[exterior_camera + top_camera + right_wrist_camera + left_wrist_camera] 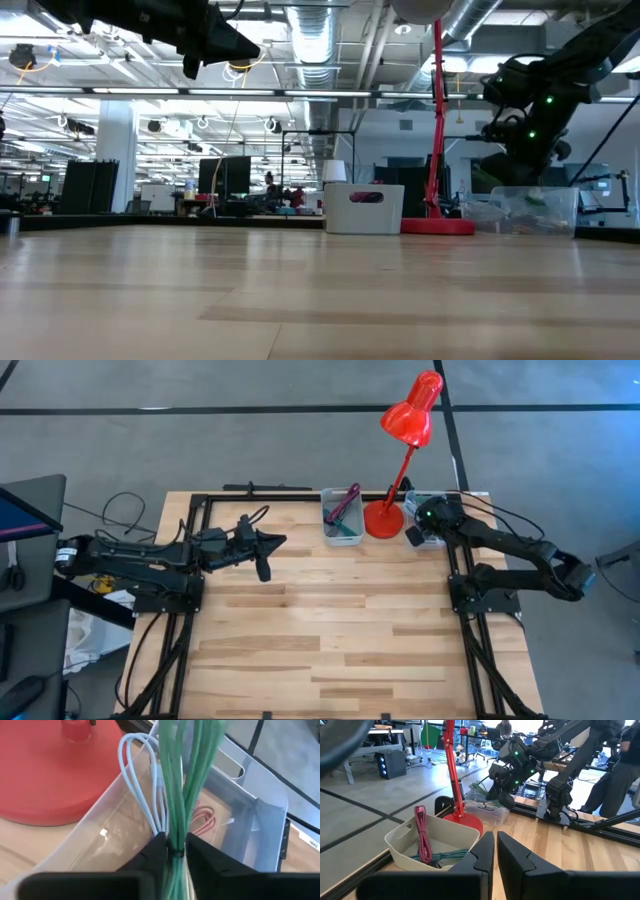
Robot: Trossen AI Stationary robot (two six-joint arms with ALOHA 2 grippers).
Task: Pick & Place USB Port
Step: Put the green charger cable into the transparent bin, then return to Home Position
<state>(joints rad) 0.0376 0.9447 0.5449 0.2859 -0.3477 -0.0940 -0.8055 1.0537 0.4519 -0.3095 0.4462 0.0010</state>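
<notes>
Over a clear bin at the table's far right, my right gripper is shut on a bundle of green cable. A light blue cable loop runs beside the green strands, and a pink cable lies on the bin's floor. My left gripper hangs shut above the table's left half with nothing between its fingers. A white bin left of the lamp holds a pink cable and a green one. My right gripper pinches several strands of the green cable bundle between its two fingers. The fingers slant down into the clear bin, and the strands run on past the fingertips along them. Whether the light blue cable is also in the pinch I cannot tell.
A red desk lamp stands with its base between the white bin and the clear bin, its head leaning beyond the far edge. Black rails frame the table's left, right and far sides. Bare wood fills the middle and near parts.
</notes>
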